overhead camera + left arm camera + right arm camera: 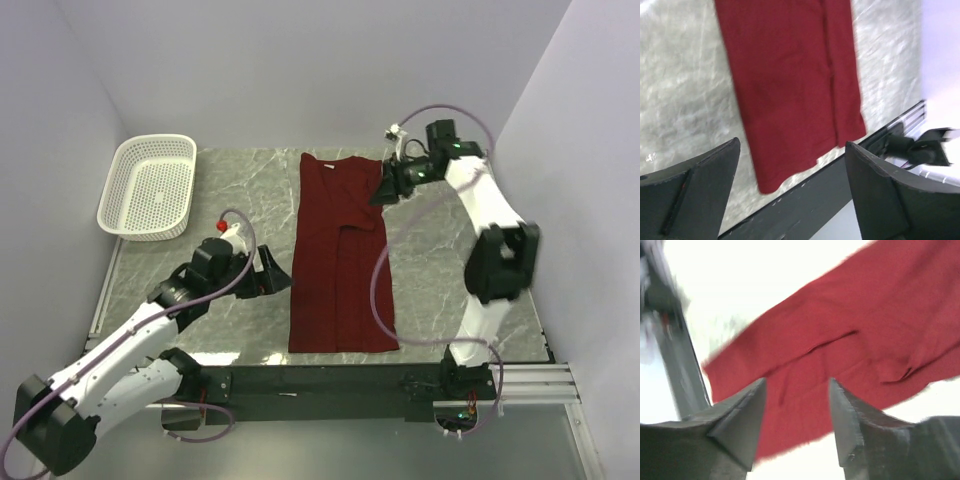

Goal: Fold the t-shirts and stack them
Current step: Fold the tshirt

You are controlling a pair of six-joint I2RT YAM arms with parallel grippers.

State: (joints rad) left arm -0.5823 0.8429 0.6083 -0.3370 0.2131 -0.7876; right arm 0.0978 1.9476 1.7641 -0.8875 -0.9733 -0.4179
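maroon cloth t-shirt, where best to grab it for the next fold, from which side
Probably the near hem corners of the dark red cloth t-shirt, pinched low from its left and right sides. It lies flat as a long narrow strip on the grey marble table, so only edges can be pinched.

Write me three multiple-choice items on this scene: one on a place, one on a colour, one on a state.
1. Where is the basket?
A) far left corner of the table
B) its middle
C) its near right corner

2. What colour is the t-shirt?
A) blue
B) dark red
C) white

3. The left gripper is:
A) shut on the t-shirt
B) shut on the basket
C) open, empty

Answers:
1 A, the top view shows it at the far left.
2 B, the cloth is dark red in every view.
3 C, its fingers stand wide apart and grip nothing.
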